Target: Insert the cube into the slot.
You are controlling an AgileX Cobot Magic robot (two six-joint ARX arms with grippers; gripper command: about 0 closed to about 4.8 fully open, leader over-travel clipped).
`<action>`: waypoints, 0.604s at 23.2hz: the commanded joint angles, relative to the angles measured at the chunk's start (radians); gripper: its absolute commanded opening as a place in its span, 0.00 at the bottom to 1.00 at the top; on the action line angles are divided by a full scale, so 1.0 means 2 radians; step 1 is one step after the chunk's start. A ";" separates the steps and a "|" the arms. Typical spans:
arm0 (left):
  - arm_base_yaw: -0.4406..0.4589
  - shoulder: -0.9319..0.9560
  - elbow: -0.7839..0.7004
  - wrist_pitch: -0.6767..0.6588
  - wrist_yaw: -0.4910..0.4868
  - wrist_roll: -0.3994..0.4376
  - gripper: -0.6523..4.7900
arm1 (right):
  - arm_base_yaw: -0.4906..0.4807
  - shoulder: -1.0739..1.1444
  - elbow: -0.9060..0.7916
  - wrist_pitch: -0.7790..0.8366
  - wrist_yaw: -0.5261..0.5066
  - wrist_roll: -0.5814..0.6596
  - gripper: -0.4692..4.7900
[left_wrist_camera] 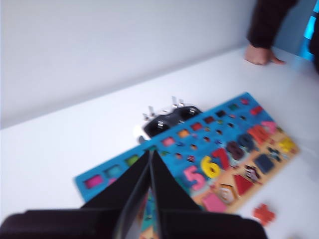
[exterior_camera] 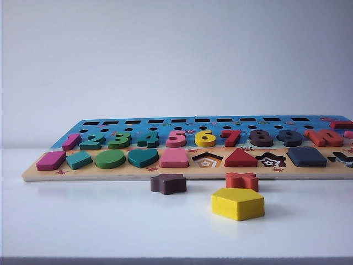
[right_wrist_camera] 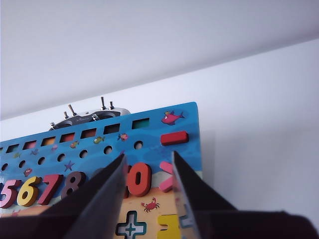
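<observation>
Lying flat on the white table (exterior_camera: 83, 221), the wooden puzzle board (exterior_camera: 110, 175) is shown from the exterior view with a back row of coloured numerals and a front row of shape blocks. The cube (exterior_camera: 306, 157), a flat dark navy-grey square block, is seen seated in the front row of the board, between the star-shaped recess (exterior_camera: 270, 160) and the board's right end; the checkerboard floor of the slot is not visible anywhere beneath or beside it. In front of the board, three loose blocks are set on the table: a dark-brown star block (exterior_camera: 168, 183), a red block (exterior_camera: 241, 180) and, nearest the camera, the yellow pentagon block (exterior_camera: 237, 203). The pentagon recess (exterior_camera: 207, 161) with orange rings is left empty. Neither arm is seen in the exterior view. In the left wrist view, which is blurred, the left claw (left_wrist_camera: 149, 172) is held above the board with its fingers pressed together at the tips and nothing between them; a person's hand (left_wrist_camera: 259, 55) is rested on the far table edge. In the right wrist view, the right claw (right_wrist_camera: 148, 172) is held above the right end of the board with its fingers spread apart and empty, a red zero numeral (right_wrist_camera: 138, 178) being framed in the gap.
</observation>
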 commanded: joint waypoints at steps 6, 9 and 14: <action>0.077 -0.046 -0.023 0.003 -0.024 0.002 0.14 | -0.056 -0.003 -0.007 0.007 0.004 -0.004 0.07; 0.097 -0.065 -0.044 0.004 -0.049 0.003 0.14 | -0.067 -0.003 -0.007 0.008 0.005 -0.007 0.07; 0.133 -0.108 -0.105 0.005 -0.153 0.007 0.14 | -0.067 -0.003 -0.007 0.007 0.008 -0.007 0.07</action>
